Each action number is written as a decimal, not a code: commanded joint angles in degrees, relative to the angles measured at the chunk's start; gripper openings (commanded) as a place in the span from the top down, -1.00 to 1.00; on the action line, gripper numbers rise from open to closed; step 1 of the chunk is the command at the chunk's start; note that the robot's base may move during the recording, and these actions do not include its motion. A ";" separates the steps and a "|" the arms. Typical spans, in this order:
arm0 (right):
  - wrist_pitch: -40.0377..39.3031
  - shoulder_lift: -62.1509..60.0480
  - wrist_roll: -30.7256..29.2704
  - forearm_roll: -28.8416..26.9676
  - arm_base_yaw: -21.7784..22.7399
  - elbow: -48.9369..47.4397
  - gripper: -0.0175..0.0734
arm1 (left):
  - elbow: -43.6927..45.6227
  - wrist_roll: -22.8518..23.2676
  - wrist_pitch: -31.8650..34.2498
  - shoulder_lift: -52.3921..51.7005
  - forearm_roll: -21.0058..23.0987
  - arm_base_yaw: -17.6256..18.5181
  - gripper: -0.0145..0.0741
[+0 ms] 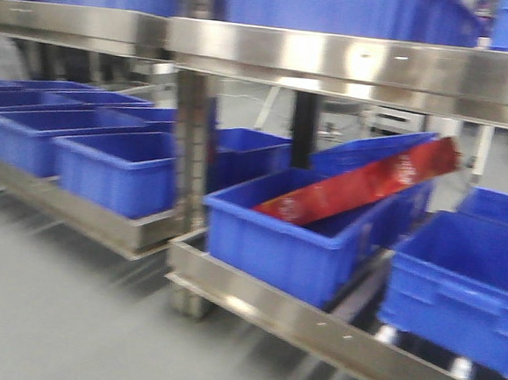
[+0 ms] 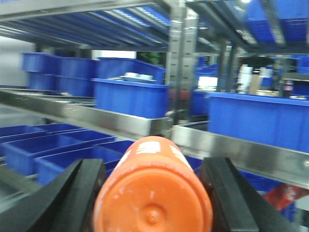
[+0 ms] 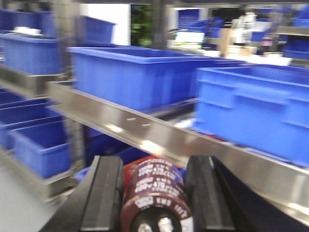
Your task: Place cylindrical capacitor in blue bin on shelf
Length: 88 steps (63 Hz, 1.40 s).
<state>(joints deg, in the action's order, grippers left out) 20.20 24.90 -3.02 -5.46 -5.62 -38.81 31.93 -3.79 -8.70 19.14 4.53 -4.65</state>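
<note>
Closest to me, the right gripper (image 3: 153,163) is clamped on the capacitor (image 3: 155,195). It is a stubby cylinder in a dark maroon sleeve printed with white figures, and its near end is pale with a metal terminal (the print is too smeared to read). The black fingers (image 3: 104,193) press against both its sides. The capacitor hangs just below and in front of the steel front rail (image 3: 145,133), outside every bin.

The left gripper (image 2: 153,164) is likewise closed, on an orange cylinder (image 2: 153,193) with white lettering. Its round end faces the camera, and it too is low and in front of the rail.

Just behind the rail and above it, a blue bin (image 3: 130,72) stands on the shelf (image 1: 192,141), with a second bin beside it to the right.

Only the right wrist view shows the capacitor, and only the left wrist view shows the orange cylinder. The front view takes in the tier beneath the rail. There a lower bin (image 1: 276,245) holds a long red pack (image 1: 360,185) that leans up over its far rim. A red scrap at the lower right of the left wrist view may be that same pack, though the blur leaves me unsure.

Farther back, beyond the rail, more rows of blue bins recede on both tiers.
</note>
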 commanded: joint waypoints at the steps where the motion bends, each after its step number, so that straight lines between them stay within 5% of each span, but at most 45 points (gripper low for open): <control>1: -1.87 -0.23 -0.03 0.31 -0.12 0.06 0.98 | 0.12 -0.26 1.13 -0.29 0.29 0.31 0.92; 88: -1.87 -0.23 -0.03 0.31 -0.12 0.06 0.98 | 0.12 -0.26 1.13 -0.29 0.29 0.31 0.92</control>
<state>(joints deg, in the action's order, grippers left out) 20.20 24.90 -3.02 -5.46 -5.62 -38.81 31.93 -3.79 -8.70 19.14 4.53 -4.65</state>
